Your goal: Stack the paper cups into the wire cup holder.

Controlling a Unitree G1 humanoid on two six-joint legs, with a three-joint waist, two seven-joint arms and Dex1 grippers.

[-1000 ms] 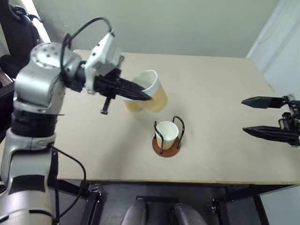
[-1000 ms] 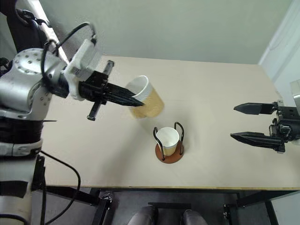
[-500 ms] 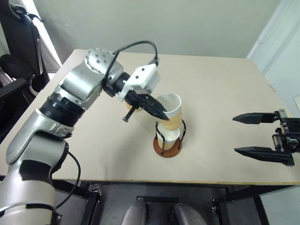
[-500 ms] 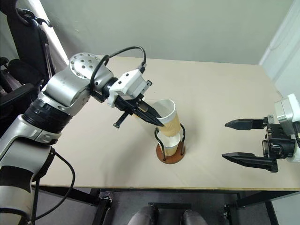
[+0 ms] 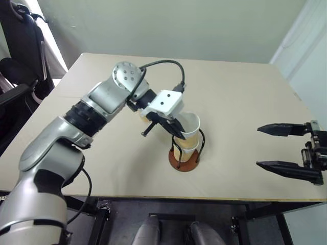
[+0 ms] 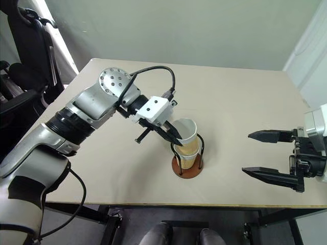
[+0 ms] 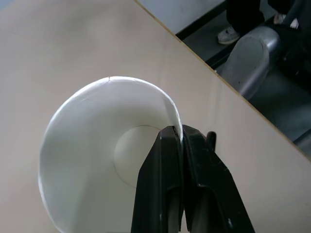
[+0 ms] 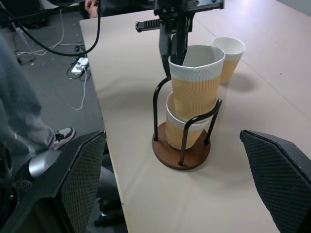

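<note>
Pale desk — the wire cup holder sits near its front edge with one paper cup seated. Left gripper pinches the second cup by its rim, half-nested and slightly tilted; straighten before letting go. Right gripper waits wide, empty; a third cup stands behind.

Cups are white inside and round the rim, with a ribbed yellow-orange wall: the top cup, the one under it, and a third cup. Holder has a reddish-brown disc base and black wire loops. Table is pale beige. Right gripper fingers are black with a mesh texture.
</note>
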